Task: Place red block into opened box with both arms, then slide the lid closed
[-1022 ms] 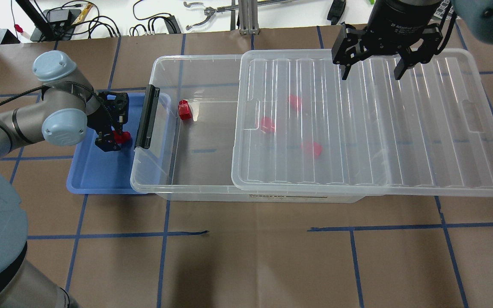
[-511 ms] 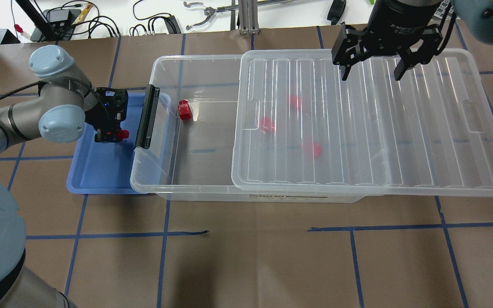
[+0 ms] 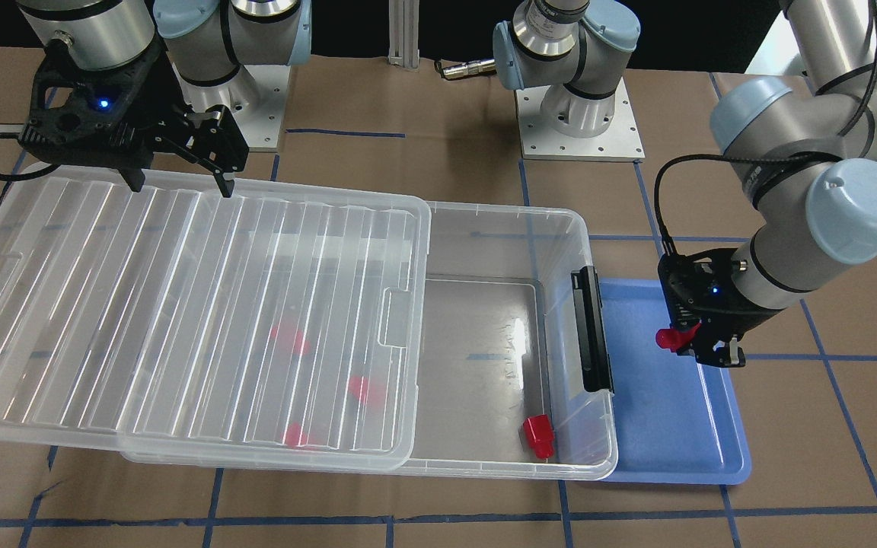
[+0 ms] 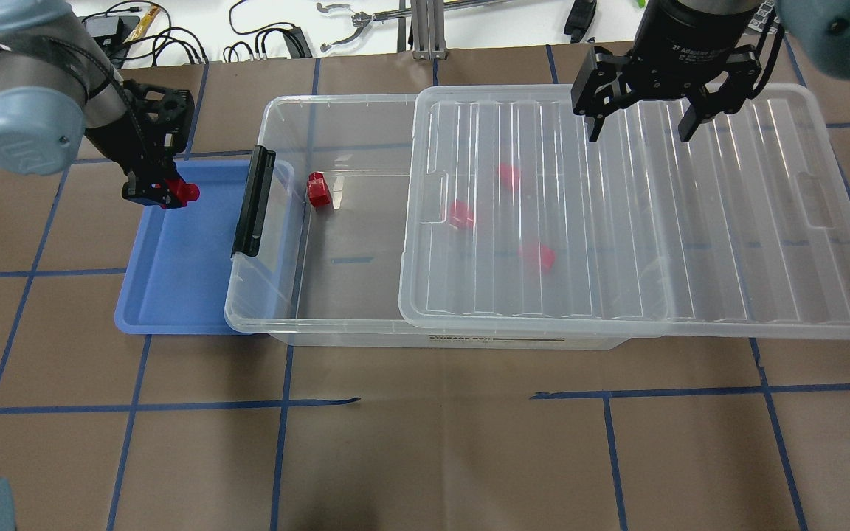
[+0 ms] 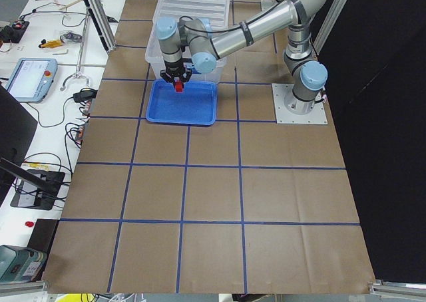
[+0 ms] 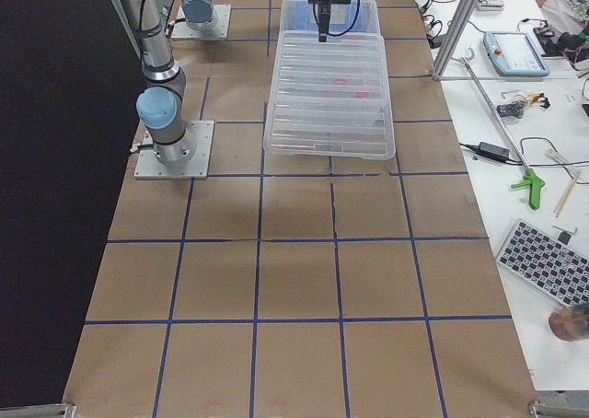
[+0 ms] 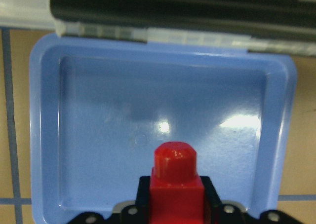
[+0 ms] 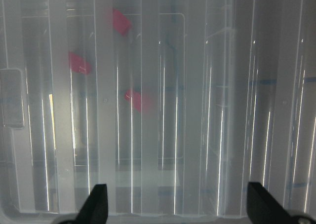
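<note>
My left gripper (image 4: 171, 194) is shut on a red block (image 4: 187, 192) and holds it in the air above the blue tray (image 4: 174, 295). In the left wrist view the red block (image 7: 175, 177) sits between the fingers, stub pointing forward. The clear box (image 4: 246, 318) lies beside the tray, its black bar (image 4: 251, 200) on the tray side. The ribbed lid (image 4: 690, 221) covers the box's right part and overhangs it. One more red block (image 4: 317, 189) lies in the uncovered part, and three show dimly through the lid. My right gripper (image 4: 639, 122) hangs open over the lid's far edge.
The blue tray (image 3: 674, 434) holds nothing else and touches the box's short end. Cables and tools lie on the white bench beyond the table's far edge (image 4: 263, 37). Brown paper with blue tape lines covers the table (image 4: 425, 457).
My left arm has risen nearly straight up, carrying the red block up off the tray. The right gripper, box and lid have not moved.
</note>
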`<state>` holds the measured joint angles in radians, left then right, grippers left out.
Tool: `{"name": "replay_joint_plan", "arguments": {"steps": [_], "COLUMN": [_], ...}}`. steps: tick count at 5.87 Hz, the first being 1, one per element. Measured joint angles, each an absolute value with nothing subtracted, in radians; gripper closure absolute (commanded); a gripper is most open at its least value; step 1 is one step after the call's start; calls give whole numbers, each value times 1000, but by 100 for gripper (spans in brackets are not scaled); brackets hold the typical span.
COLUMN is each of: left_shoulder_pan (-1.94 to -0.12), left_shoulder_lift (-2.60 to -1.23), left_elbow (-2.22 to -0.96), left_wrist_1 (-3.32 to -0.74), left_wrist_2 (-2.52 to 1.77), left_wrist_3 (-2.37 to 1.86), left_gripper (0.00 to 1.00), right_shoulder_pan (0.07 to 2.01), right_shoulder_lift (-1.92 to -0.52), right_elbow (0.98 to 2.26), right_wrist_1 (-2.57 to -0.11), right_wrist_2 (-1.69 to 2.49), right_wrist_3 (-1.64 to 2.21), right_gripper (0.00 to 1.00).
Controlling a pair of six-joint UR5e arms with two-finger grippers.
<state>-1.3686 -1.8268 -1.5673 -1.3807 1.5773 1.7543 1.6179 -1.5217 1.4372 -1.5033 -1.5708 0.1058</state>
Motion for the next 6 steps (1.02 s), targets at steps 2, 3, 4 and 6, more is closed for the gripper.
{"name": "replay_joint_plan", "arguments": {"steps": [2,3,4,6], "left_shoulder_pan": [-1481,-1552,-1608,-1647], "left_shoulder_lift": [-1757,-1761,-1792,-1868], "left_elbow": [-1463,-1465,-1485,-1585], "left_wrist_1": [-1539,-1544,-1504,-1321], "left_wrist_2": [1506,1491,1491,1492], "left_wrist_3": [1675,1635,1614,1602], "left_gripper": [89,89,89,88], "right_shoulder_pan": [1618,1618,1617,1617], "right_shoulder_lift": [-1522,-1522,-1522,-1522], "right_elbow": [1437,1437,1437,1437], "right_wrist_1": [-1503,-1503,-1504,-1504], "right_wrist_2": [-1571,-1571,-1571,-1571], "right_wrist_3": [106,106,106,105], "right_gripper": [0,0,0,0]}}
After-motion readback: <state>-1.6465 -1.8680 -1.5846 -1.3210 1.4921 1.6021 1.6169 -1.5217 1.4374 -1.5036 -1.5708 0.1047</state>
